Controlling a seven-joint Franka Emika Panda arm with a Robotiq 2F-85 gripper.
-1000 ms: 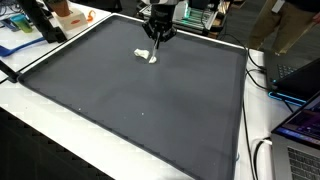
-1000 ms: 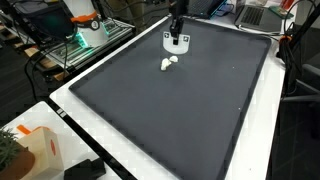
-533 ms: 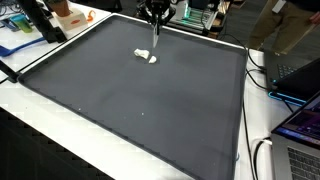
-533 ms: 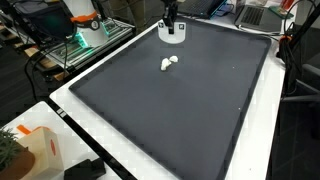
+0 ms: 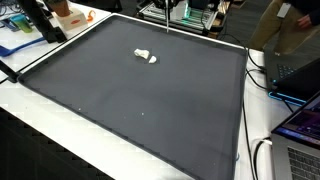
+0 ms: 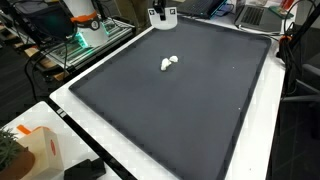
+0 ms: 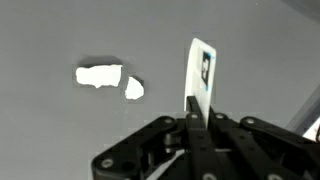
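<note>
Gripper (image 7: 197,104) enters from the bottom centre of the wrist view, linkage dark, fingers (image 7: 187,120) pressed together, jaws closed on a thin white card (image 7: 202,68) that stands upright above the tips. In both exterior views the gripper sits at the top edge, near centre, pointing down and mostly cropped (image 5: 163,6). The arm above it is out of frame, so its joint pose can't be read

White card (image 7: 203,68) with a perhaps bluish mark, white scraps (image 7: 100,75), dark grey mat (image 7: 50,130)
</note>
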